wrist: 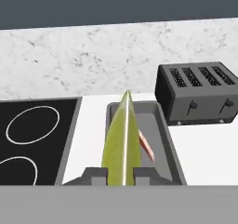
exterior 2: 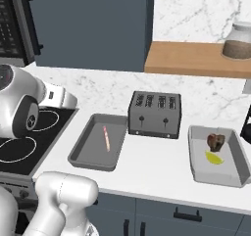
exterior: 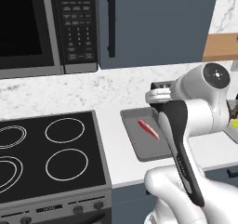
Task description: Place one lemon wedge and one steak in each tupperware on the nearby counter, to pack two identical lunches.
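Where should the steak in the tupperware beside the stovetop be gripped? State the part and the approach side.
Grip the steak across its narrow width at mid-length, coming straight down from above. It shows as a slim strip lying along the floor of the tupperware, clear of the walls, and the raised rim would likely block a sideways approach.

The lemon wedge [wrist: 123, 144] hides part of the steak [wrist: 148, 148] — tupperware [wrist: 165, 139] partly too.

1. Even, bright, flat rendered light; no clear source.
2. Soft faint shadows beside the toaster [exterior 2: 155, 114] and inside the trays [exterior 2: 93, 143].
3. Mild sheen on the stovetop [exterior: 46, 153], left.
4. Slightly soft, pixelated edges; no distortion.
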